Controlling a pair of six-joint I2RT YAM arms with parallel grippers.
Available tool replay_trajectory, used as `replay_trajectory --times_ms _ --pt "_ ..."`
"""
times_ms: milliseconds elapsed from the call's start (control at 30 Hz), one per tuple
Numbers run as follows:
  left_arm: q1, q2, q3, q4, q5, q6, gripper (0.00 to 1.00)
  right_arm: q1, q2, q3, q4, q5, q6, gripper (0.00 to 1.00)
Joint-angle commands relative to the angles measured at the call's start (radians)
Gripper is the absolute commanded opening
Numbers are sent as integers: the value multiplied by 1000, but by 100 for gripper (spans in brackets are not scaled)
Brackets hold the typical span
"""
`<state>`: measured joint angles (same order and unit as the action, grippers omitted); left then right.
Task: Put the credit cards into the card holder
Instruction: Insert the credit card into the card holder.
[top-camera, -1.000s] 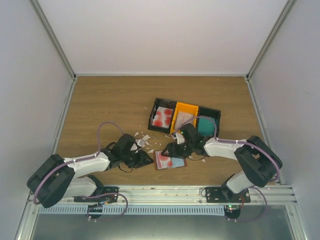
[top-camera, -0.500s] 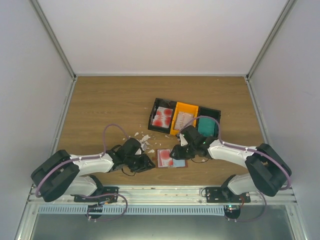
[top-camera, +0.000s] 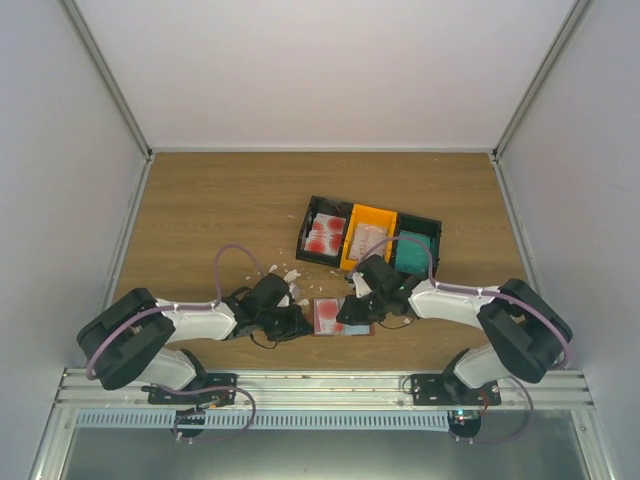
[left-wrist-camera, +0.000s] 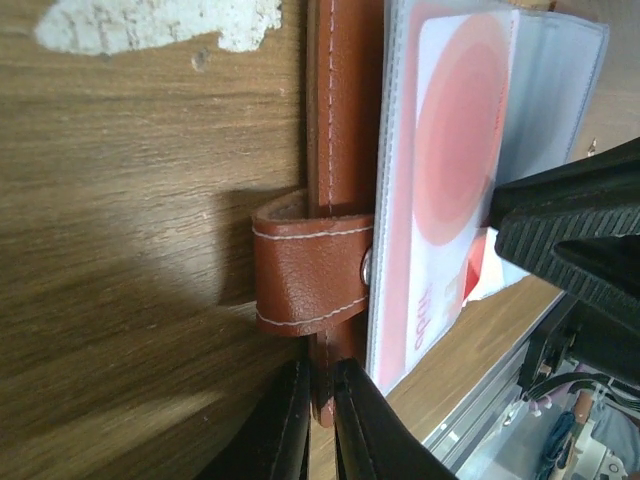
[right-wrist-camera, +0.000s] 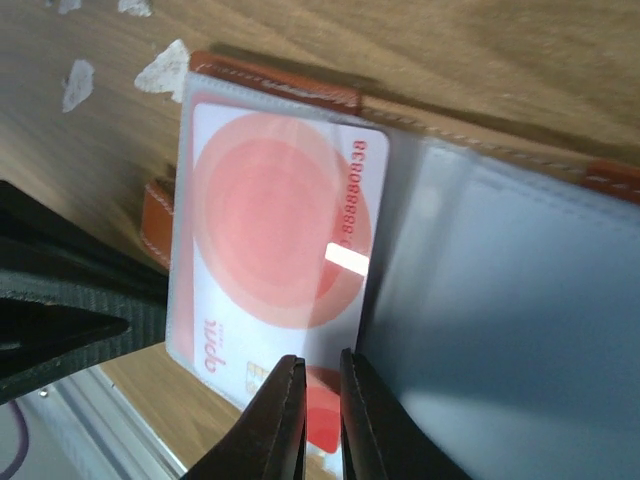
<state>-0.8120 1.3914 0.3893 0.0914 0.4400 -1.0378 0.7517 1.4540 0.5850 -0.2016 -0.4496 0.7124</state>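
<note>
One open card holder (left-wrist-camera: 340, 120); my left end effector (left-wrist-camera: 322, 388) pinches its edge, right end effector (right-wrist-camera: 320, 385) pinches one credit card (right-wrist-camera: 322, 428).

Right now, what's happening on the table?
The card holder lies open on the table. The left gripper pinches its leather edge, apparently to steady it, while the right gripper holds a red-and-white credit card at its pockets. The card already sits mostly in a clear sleeve.
</note>
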Motion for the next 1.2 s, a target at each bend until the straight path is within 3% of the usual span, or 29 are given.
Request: replay_trajectory --times_ms 0,333,533,667,933,1167 --pt "-13 27 13 32 -22 10 11 11 15 -21 89 -93 11 12" --pt "-16 30 12 30 -28 14 10 11 3 -38 152 -148 34 12" --pt "-16 -19 24 -18 -66 38 12 11 -55 15 -23 58 8 27" --pt "-16 -26 28 -12 -66 50 14 10 -27 11 -25 60 4 33" --pt "-16 23 35 16 -39 57 14 11 26 13 23 -2 -11 33" --pt "-16 40 40 22 -21 68 14 11 34 6 95 -122 -26 27"
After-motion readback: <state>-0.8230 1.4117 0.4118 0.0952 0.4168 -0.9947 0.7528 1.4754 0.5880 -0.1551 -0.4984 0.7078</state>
